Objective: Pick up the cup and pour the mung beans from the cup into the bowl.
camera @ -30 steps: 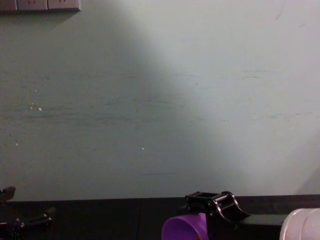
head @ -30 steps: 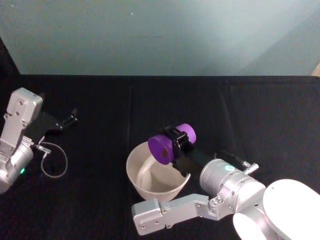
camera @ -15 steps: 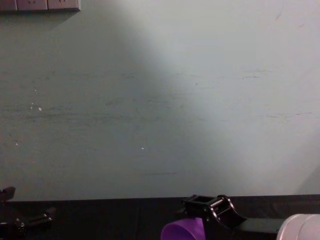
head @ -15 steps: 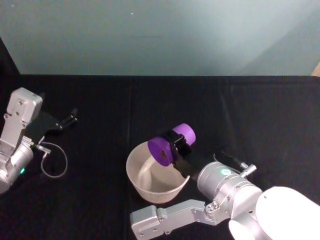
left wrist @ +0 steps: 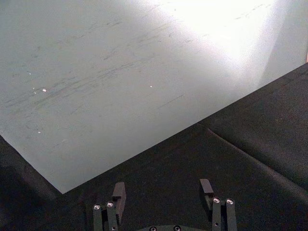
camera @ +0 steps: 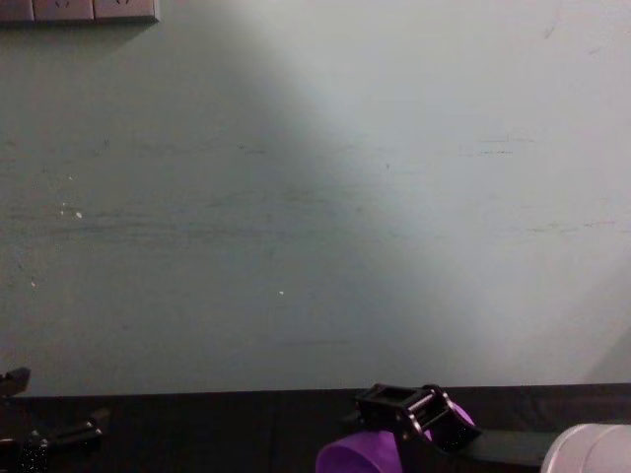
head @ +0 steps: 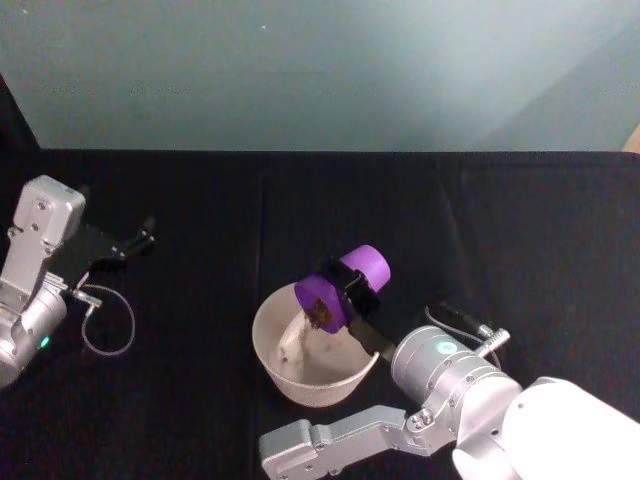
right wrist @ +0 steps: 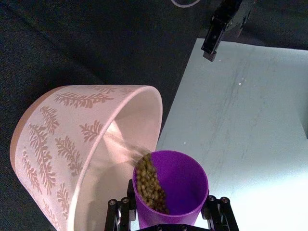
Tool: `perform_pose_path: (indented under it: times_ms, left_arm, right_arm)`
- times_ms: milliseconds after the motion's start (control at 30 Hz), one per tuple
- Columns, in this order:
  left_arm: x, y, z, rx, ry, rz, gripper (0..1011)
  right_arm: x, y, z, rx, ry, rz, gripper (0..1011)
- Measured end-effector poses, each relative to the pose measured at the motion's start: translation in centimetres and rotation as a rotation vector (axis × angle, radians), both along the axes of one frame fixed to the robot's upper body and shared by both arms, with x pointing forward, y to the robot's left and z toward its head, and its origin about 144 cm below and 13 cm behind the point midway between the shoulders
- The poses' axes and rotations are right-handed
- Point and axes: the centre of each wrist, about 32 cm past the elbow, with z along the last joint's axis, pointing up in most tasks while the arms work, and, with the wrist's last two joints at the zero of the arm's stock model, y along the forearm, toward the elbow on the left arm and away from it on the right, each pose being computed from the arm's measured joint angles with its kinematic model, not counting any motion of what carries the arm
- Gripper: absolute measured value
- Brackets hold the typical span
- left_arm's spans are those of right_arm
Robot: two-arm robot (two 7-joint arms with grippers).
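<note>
1. Right gripper (head: 345, 291) clamps the cup (head: 364, 265) around its middle, with one black finger pressed on each side of the purple wall.
2. The cup hangs tipped far over on its side above the bowl (head: 312, 386). Its mouth faces the robot's left and downward over the bowl's opening, and its base points up and away.
3. The mung beans (right wrist: 150, 185) lie heaped along the lower side of the cup's inside, and the heap reaches the lip nearest the bowl.
4. A few beans already lie in the bowl.
5. The bowl is pale, with a leaf pattern on its outer wall. It stands upright on the black table cloth (head: 500, 230), near the front middle of the table.
6. Left gripper (head: 146, 232) sits well apart at the table's left side with its fingers spread wide. A thin cable loop (head: 105, 325) lies just beside that arm.
</note>
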Motion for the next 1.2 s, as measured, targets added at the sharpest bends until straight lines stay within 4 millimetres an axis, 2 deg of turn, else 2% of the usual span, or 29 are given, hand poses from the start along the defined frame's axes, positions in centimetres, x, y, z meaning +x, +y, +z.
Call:
perform_pose_path:
  times_ms: [1200]
  left_arm:
    - [0.0, 0.0, 0.0, 0.0, 0.0, 0.0, 1000]
  right_arm:
    - [-0.07, 0.48, -0.06, -0.044, -0.029, 0.012, 735]
